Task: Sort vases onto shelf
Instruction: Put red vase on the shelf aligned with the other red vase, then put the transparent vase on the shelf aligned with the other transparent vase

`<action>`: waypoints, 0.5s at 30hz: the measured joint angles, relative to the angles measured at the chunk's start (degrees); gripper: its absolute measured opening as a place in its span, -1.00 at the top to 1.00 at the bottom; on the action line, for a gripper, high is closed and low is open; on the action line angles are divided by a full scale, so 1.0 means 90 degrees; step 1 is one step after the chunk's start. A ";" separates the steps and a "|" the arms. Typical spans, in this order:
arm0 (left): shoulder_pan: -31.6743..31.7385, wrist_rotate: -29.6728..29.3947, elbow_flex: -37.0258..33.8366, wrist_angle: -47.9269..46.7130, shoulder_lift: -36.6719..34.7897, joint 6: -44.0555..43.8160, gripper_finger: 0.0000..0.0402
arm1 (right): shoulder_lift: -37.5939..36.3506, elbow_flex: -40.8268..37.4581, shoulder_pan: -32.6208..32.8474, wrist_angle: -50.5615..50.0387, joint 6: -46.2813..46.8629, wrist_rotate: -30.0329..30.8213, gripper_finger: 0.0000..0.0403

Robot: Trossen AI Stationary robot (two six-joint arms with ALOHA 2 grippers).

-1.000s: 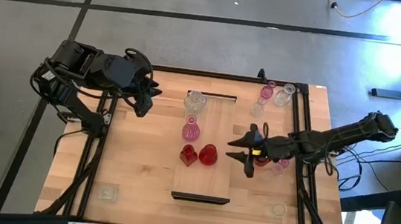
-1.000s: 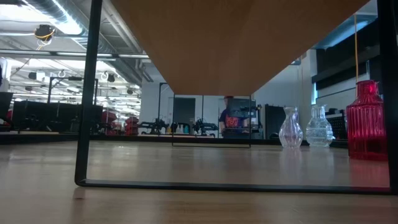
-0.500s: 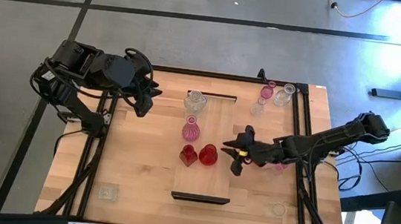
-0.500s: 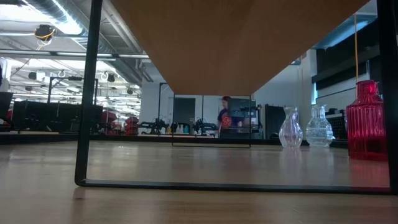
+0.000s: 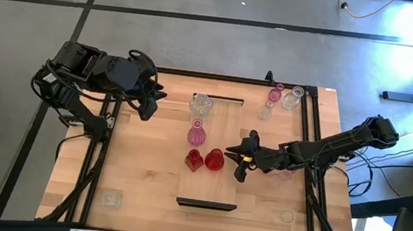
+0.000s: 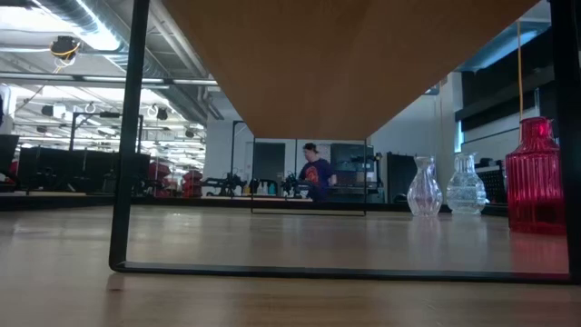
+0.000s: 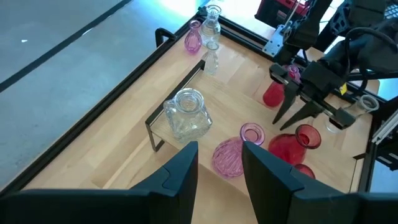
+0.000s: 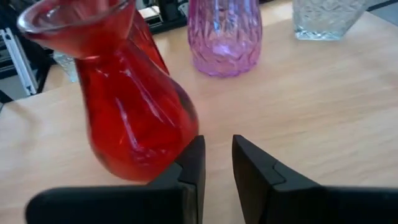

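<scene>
1. High view: a wooden table on a grey floor carries the shelf. The right gripper sits just beside a round red vase on the shelf, its fingers nearly together and empty. The left gripper waits off the shelf's far left corner.
2. Low view: a ribbed red vase stands at right; a person is far behind.
3. Left wrist view: its fingers are apart, holding nothing, before a clear vase and a pink vase.
4. Right wrist view: the red vase almost touches one finger.

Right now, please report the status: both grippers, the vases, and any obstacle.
Left gripper waits off the shelf, holding nothing. Right gripper empty, fingers nearly shut, beside the round red vase. Four vases on the shelf. Nothing blocks.
</scene>
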 joint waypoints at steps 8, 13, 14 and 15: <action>0.0000 -0.0002 -0.0002 0.0000 -0.0002 0.0010 0.41 | 0.0219 0.0000 0.0012 0.0390 -0.0225 -0.0587 0.69; 0.0000 -0.0002 -0.0002 0.0000 0.0000 0.0010 0.41 | 0.0242 0.0000 0.0012 0.0287 -0.0220 -0.0544 0.69; 0.0000 -0.0002 -0.0002 0.0000 -0.0002 0.0010 0.41 | 0.0242 0.0000 0.0014 0.0199 -0.0212 -0.0446 0.69; 0.0000 -0.0002 -0.0002 0.0000 -0.0001 0.0010 0.41 | 0.0238 0.0000 0.0012 0.0117 -0.0179 -0.0317 0.69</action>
